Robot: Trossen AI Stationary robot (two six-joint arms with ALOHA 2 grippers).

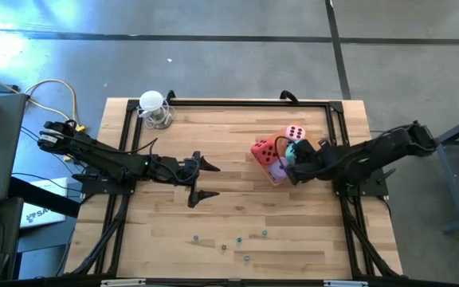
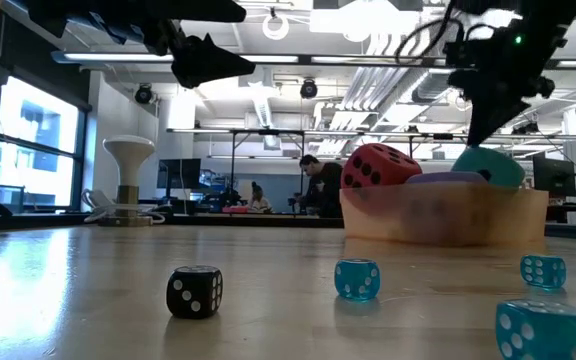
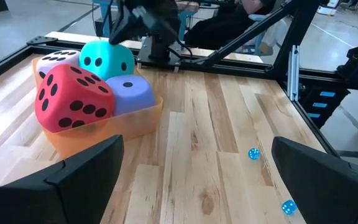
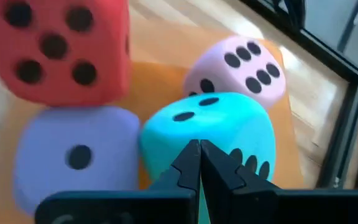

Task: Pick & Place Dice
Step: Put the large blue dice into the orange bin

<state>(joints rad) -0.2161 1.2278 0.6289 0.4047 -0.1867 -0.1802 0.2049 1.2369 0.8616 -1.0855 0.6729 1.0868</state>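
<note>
Right of centre in the high view, the four foam-like dice [image 1: 275, 156] sit bunched in an orange tray [image 3: 135, 121], likely light and squashy, best pinched across opposite faces; the right gripper [image 4: 199, 163] is closed above the teal die [image 4: 213, 127], left gripper [image 1: 200, 178] open mid-table.

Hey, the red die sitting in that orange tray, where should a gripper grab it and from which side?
Judging by its pose, take the red die from above, across two opposite flat faces. It rides highest in the orange tray, well above the rim, with its table-centre side free. The purple die and pink die crowd its other sides, so a low side approach looks blocked. The open left gripper is nearest that free side.
</note>
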